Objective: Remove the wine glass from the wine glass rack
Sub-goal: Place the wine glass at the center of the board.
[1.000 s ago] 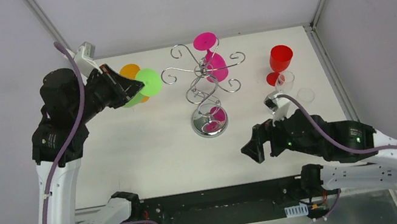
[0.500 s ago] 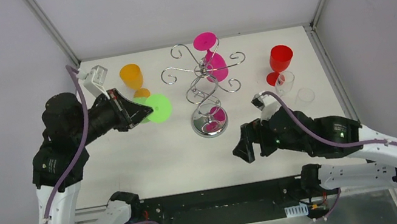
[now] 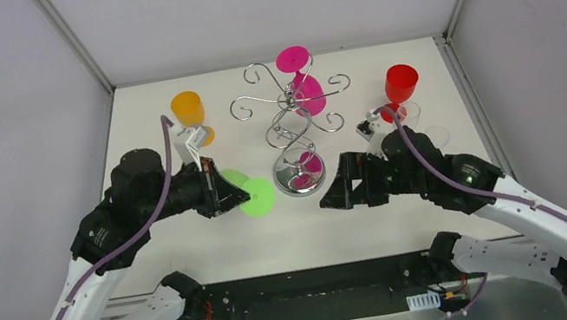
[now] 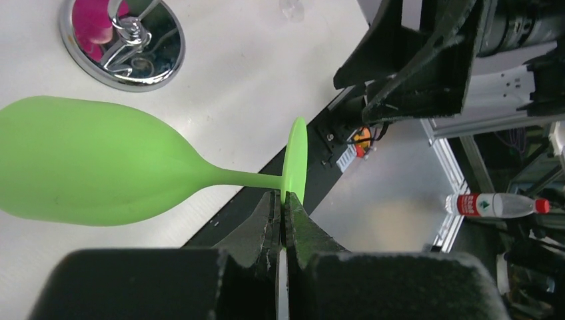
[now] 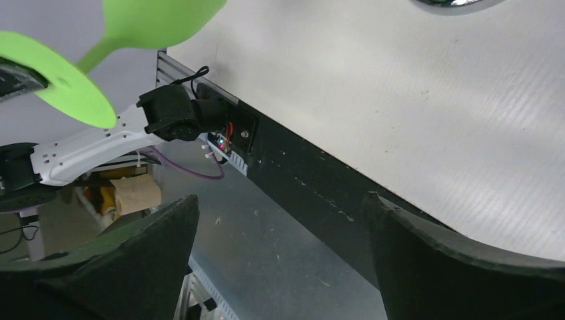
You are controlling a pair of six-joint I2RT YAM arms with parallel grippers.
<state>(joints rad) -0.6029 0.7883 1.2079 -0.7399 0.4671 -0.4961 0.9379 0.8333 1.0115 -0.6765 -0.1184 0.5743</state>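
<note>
One green wine glass (image 3: pixel 242 186) is found clear of the wine glass rack (image 3: pixel 289 110), carried on its side above the table (image 3: pixel 172 144), just to the left of the rack's mirrored base. It is pinched by the left gripper (image 4: pixel 283 200) at the edge of its foot only, the jaws closed thinly on the disc, as the left wrist view shows. The step in hand is judged to be the handing over to the right gripper. The glass is to be held out to the right gripper. Release is advised only once the right gripper holds the glass, since so narrow a hold may slip under the weight of the bowl. The bowl lies near the rack's base, so the handover is best made away from it. The right gripper (image 3: pixel 337 194) is held spread wide and empty, close to the base on the other side, and is to take the glass. A pink glass (image 3: pixel 308 94) hangs inverted on the rack. An orange glass (image 3: pixel 187 108) stands behind the left arm, and a red glass (image 3: pixel 401 85) stands well apart at the right.
</note>
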